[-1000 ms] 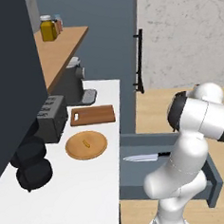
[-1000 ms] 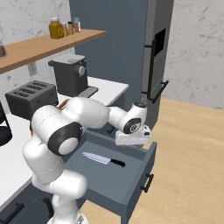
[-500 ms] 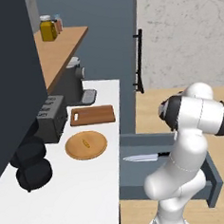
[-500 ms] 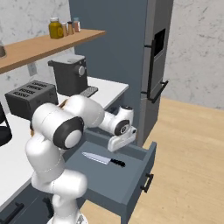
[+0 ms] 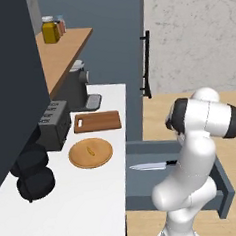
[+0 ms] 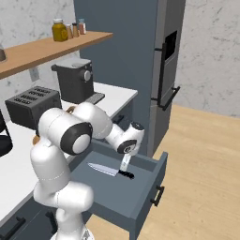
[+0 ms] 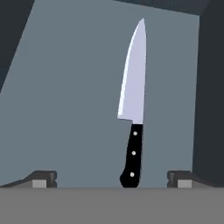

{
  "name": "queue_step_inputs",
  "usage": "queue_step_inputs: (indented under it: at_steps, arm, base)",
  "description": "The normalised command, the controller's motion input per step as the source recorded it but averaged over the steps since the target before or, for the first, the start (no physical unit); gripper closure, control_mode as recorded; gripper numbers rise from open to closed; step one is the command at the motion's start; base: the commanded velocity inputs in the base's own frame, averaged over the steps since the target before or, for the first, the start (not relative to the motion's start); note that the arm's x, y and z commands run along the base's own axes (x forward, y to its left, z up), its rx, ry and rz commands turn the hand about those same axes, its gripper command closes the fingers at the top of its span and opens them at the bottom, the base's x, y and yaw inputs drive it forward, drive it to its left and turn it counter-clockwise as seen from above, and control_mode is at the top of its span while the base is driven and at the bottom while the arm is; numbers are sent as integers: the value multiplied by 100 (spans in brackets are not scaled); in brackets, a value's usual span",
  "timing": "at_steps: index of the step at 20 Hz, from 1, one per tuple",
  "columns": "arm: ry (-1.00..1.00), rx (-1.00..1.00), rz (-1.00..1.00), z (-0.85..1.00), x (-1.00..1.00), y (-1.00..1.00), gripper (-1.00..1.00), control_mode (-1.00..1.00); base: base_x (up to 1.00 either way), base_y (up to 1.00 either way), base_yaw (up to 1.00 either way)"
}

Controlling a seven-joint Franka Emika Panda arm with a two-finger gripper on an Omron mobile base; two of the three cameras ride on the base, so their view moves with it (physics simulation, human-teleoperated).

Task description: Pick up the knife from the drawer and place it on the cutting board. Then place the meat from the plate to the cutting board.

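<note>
The knife [image 5: 149,166] lies flat on the floor of the open drawer [image 5: 151,147], blade pointing toward the counter. In the hand view the knife [image 7: 133,98] runs straight ahead, its dark handle between my two fingertips [image 7: 43,178]. My gripper [image 6: 124,163] hangs open just above the handle end of the knife [image 6: 110,170], touching nothing. On the counter, the cutting board [image 5: 96,121] lies bare. In front of it sits the round plate [image 5: 78,160] with the small piece of meat [image 5: 91,150] on it.
A toaster [image 5: 53,125], a coffee machine [image 5: 80,85] and two black pots [image 5: 31,172] line the counter's wall side. A shelf with jars [image 5: 50,30] hangs above. The tall door with a black bar handle [image 5: 146,62] stands beyond the drawer, whose front panel [image 6: 150,197] juts into the aisle.
My hand has swung in and come down into the drawer, ending over the knife's handle. The jaws have stayed open and the knife has not moved.
</note>
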Motion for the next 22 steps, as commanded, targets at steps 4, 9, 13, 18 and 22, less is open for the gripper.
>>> queue_step_inputs:
  at_steps: [4, 9, 13, 18, 22]
  arm:
    - [-21, -2, 48, -26, 53, 56, -100, -100]
    - [-2, -2, 42, -31, 22, 9, -100, -100]
    - [0, 0, 18, -38, 1, 0, -100, -100]
    - [0, -2, 0, -23, 3, 0, -100, -100]
    - [0, -6, 0, -22, 27, 0, -100, -100]
  base:
    - [0, 0, 0]
    - [0, 0, 0]
    - [0, 0, 0]
    - [0, 0, 0]
    - [0, 0, 0]
